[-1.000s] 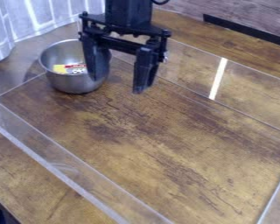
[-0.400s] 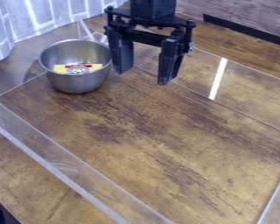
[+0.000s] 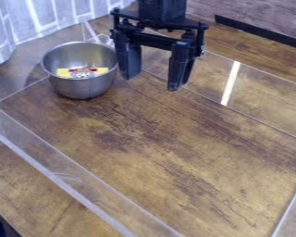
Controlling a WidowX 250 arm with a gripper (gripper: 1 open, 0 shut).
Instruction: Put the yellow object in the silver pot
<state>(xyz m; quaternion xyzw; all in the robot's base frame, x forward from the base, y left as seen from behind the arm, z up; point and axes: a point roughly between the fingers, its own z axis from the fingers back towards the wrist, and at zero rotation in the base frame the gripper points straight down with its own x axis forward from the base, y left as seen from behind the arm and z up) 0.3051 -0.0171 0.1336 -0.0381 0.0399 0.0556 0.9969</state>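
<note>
The silver pot [image 3: 79, 69] stands on the wooden table at the upper left. Inside it lies the yellow object [image 3: 74, 71], flat, with a red patch showing. My gripper [image 3: 154, 76] hangs just right of the pot, above the table, its two black fingers spread wide with nothing between them. The left finger [image 3: 132, 63] stands close to the pot's right rim without touching it.
A clear plastic wall [image 3: 64, 190] runs along the table's left and front sides. White curtain folds [image 3: 40, 23] hang behind the pot. A bright reflection streak [image 3: 231, 81] lies on the wood [image 3: 176, 148] to the right of the gripper.
Since a second ago the gripper has moved to the right and slightly up, away from the pot, staying open. The yellow object stays in the pot.
</note>
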